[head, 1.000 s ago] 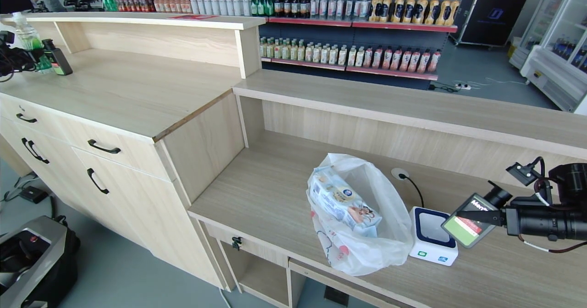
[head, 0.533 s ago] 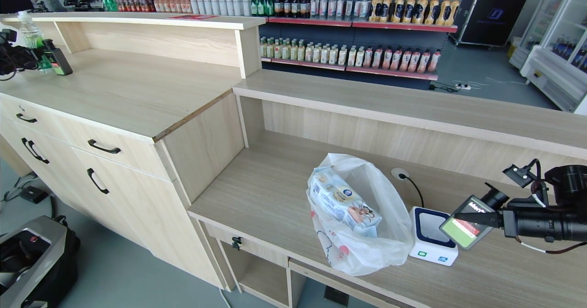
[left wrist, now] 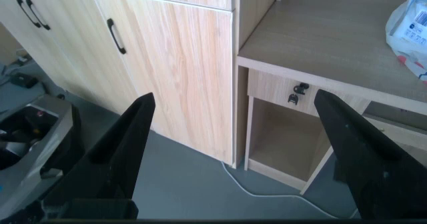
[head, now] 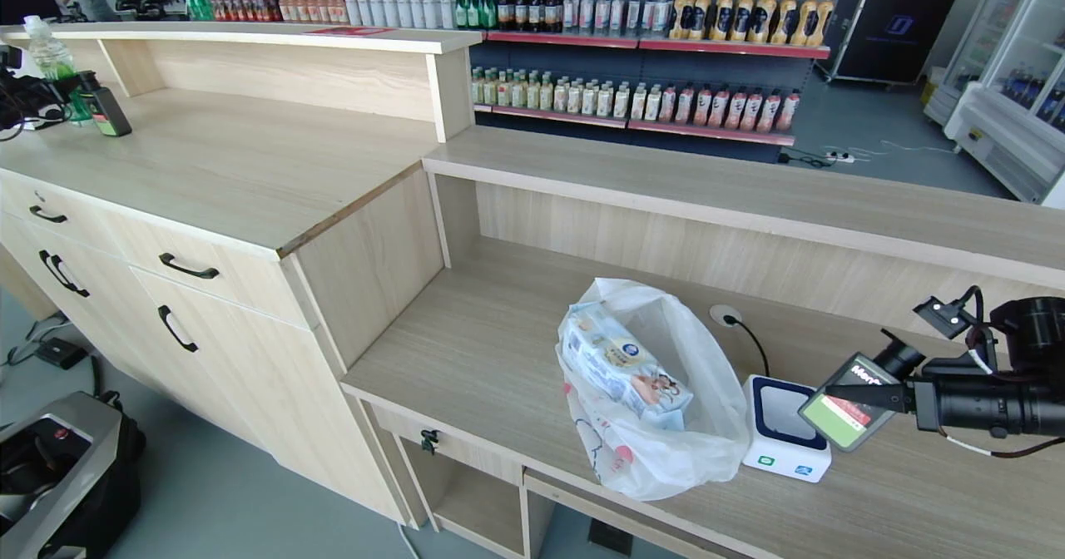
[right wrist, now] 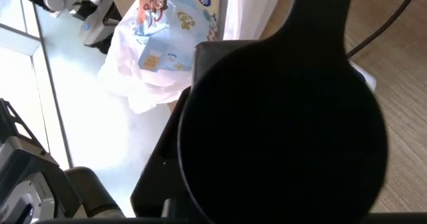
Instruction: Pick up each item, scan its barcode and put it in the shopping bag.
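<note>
My right gripper (head: pixel 865 394) is shut on a dark bottle with a green and red label (head: pixel 839 416), held tilted just above the right edge of the white and blue scanner (head: pixel 782 442) on the lower desk. Left of the scanner stands the translucent white shopping bag (head: pixel 657 459), open at the top, with a blue and white pack of wipes (head: pixel 620 363) inside. In the right wrist view the bag (right wrist: pixel 133 84) and wipes (right wrist: pixel 167 17) show past a dark shape close in front. My left gripper (left wrist: pixel 233 111) hangs open and empty, raised in front of the cabinet.
A black cable (head: pixel 753 338) runs from a desk grommet to the scanner. The taller counter (head: pixel 208 168) with drawers stands to the left, with a clear bottle (head: pixel 50 56) and a dark item (head: pixel 106 111) at its far end beside black gear. Drink shelves stand behind.
The right gripper with the dark bottle has stayed in place by the scanner. The clear bottle at the far left has shifted up and back.
</note>
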Controlling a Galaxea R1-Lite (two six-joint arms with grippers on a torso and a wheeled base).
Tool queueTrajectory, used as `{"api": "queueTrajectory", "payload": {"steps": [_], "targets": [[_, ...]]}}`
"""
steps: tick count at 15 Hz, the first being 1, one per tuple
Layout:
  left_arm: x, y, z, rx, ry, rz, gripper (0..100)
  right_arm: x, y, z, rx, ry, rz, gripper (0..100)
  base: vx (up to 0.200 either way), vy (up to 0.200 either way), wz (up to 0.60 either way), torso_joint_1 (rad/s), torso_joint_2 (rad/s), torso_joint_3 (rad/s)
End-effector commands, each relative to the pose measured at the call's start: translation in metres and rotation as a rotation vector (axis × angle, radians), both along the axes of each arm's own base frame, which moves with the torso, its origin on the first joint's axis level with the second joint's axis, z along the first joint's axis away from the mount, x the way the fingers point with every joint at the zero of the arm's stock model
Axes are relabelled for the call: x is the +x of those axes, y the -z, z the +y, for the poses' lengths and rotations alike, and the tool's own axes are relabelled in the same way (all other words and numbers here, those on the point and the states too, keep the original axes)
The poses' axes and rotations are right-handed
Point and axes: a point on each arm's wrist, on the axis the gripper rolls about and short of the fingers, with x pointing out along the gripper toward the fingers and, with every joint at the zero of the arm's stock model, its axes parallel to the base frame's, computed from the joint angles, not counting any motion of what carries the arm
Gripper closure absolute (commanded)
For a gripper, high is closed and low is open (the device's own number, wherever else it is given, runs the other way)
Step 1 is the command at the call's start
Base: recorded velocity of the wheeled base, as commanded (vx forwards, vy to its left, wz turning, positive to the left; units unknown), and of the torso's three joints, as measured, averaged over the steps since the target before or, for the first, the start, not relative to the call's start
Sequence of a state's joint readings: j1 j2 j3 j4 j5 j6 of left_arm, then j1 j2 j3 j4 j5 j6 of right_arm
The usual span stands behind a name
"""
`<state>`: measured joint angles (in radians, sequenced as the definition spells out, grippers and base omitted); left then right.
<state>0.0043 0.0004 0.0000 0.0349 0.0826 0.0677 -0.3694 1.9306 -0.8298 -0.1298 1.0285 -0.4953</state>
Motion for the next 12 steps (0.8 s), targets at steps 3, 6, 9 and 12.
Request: {"api": "queueTrajectory", "payload": {"steps": [3,6,9,12], "targets": [[0.000,0.000,0.000,0.000,-0.001,0.000,0,-0.039,-0.106,0.016,-0.068,0.037,-0.265,100,0.000,0.000,0.00,0.000,0.00,0.000],[0.000,0.000,0.000,0.000,-0.001,0.000,0,-0.097,-0.127,0.044,-0.084,0.244,-0.176,100,0.000,0.000,0.00,0.000,0.00,0.000],[0.000,0.000,0.000,0.000,-0.002,0.000,0,-0.120,-0.113,0.073,-0.322,0.443,-0.098,100,0.000,0.000,0.00,0.000,0.00,0.000],[0.000,0.000,0.000,0.000,-0.002,0.000,0,-0.117,-0.117,0.099,-0.582,0.726,-0.233,100,0.000,0.000,0.00,0.000,0.00,0.000]]}}
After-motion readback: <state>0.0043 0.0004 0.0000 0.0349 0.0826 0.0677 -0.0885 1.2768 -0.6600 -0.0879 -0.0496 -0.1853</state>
